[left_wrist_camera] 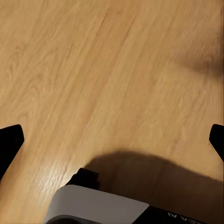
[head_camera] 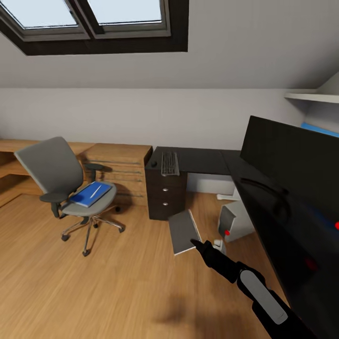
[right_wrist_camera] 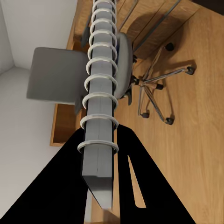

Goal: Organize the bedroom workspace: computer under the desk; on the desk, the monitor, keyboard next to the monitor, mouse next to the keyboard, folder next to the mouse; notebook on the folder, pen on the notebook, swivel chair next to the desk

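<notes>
A grey notebook with a white spiral spine point(head_camera: 183, 230) is being held up over the light wooden floor point(head_camera: 117, 282) by the black right gripper point(right_wrist_camera: 100, 182), whose two fingers are being pressed tight on its edge. The blue flat folder point(head_camera: 89, 194) with a thin white pen point(head_camera: 95, 190) on it is being kept on the seat of the grey swivel chair point(head_camera: 61, 183), well apart from the black desk point(head_camera: 202, 160), where a grey keyboard point(head_camera: 169, 163) and a small black mouse point(head_camera: 154, 163) are lying. The left gripper point(left_wrist_camera: 112, 140) is being held wide apart over the bare floor.

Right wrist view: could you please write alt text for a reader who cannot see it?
The right claw is shut on a grey spiral-bound notebook, seen edge-on along its wire coils. Beyond it stand a grey swivel chair and a wooden floor.
</notes>
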